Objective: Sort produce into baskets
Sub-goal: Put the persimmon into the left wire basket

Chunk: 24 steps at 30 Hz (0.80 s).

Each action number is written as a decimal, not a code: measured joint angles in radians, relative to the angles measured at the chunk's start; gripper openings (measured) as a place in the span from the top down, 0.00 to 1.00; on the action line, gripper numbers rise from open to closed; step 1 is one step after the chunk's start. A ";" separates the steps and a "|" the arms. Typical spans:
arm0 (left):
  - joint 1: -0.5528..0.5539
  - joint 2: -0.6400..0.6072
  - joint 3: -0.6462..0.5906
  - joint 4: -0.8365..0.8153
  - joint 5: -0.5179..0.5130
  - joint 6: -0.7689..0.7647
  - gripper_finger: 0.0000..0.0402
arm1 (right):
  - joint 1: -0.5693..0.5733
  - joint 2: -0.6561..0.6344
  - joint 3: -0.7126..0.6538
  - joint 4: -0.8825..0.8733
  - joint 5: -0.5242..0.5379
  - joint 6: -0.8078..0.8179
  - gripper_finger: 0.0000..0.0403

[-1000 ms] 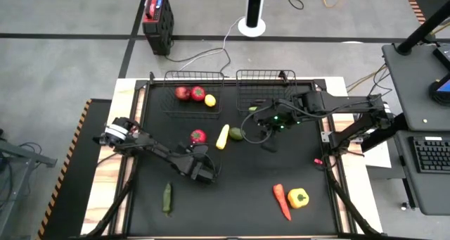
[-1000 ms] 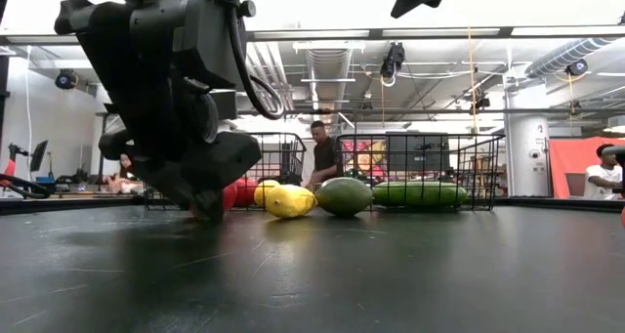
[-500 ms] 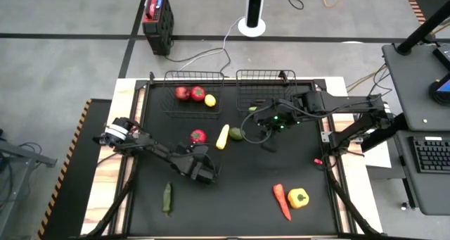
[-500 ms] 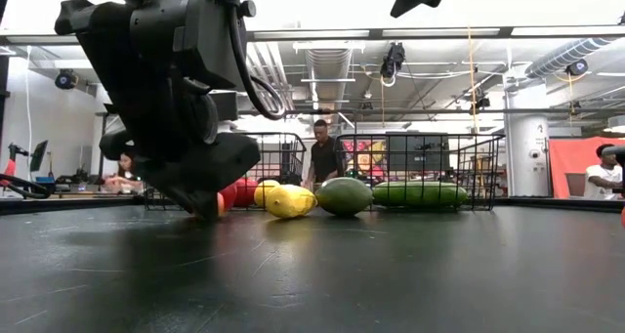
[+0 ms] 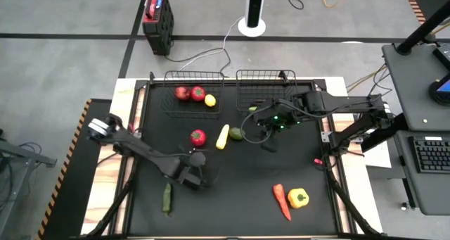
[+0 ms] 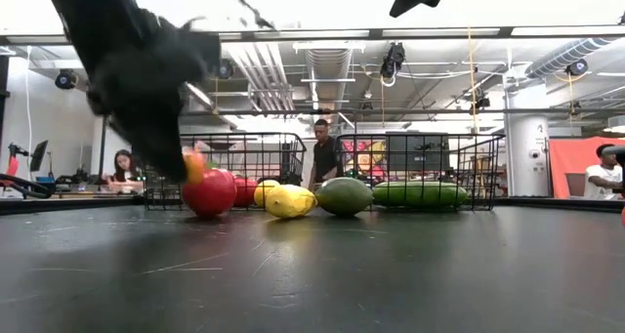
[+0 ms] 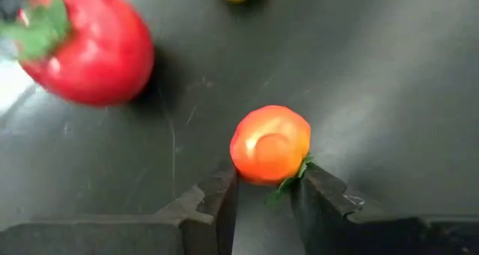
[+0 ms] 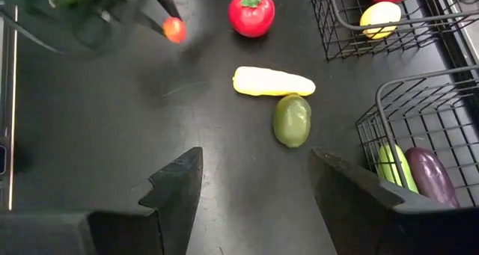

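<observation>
My left gripper is shut on a small orange-red tomato above the mat's left-middle. It also shows in the low view and the right wrist view. A larger red tomato, a yellow squash and an avocado lie on the mat. My right gripper is open and empty next to the avocado. Two black wire baskets stand at the far edge. The left basket holds two red fruits and a lemon. The right basket holds a cucumber and an eggplant. My left gripper pinches the small tomato's two sides between the free ends of its two fingers. The tomato's green calyx faces back toward the gripper. The tomato is lifted clear of the mat.
A green vegetable lies near the mat's front left. A carrot and a yellow pepper lie at the front right. A red-and-black box stands on the floor beyond the table. People show in the room behind.
My left gripper has risen from the mat with the small orange-red tomato and drawn a little toward the table's left edge. The tomato, down at the mat before, is now lifted clear. The larger red tomato behind it now shows in the low view.
</observation>
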 joint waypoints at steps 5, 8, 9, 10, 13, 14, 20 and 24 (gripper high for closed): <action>-0.017 -0.109 -0.001 -0.006 -0.045 0.067 0.77 | 0.000 0.000 0.000 0.000 0.003 0.002 0.42; -0.019 -0.151 -0.006 -0.008 -0.054 0.103 0.77 | 0.002 0.000 -0.001 0.000 0.003 0.002 0.42; -0.019 -0.161 -0.006 -0.008 -0.057 0.120 0.77 | 0.002 0.000 -0.002 0.000 0.003 0.002 0.42; -0.019 -0.171 -0.006 -0.007 -0.058 0.144 0.77 | 0.002 0.000 -0.002 0.000 0.003 0.002 0.42; -0.017 -0.211 -0.006 -0.007 -0.059 0.236 0.77 | 0.002 0.000 -0.002 0.000 0.003 0.000 0.42; -0.011 -0.227 -0.002 -0.009 -0.058 0.269 0.77 | 0.002 0.000 -0.002 0.000 0.004 -0.005 0.42; 0.073 -0.363 0.029 -0.017 -0.051 0.445 0.77 | 0.002 0.000 -0.003 0.000 0.007 -0.008 0.42; 0.178 -0.446 0.061 -0.057 -0.052 0.538 0.77 | 0.002 0.000 -0.004 0.001 0.014 -0.008 0.42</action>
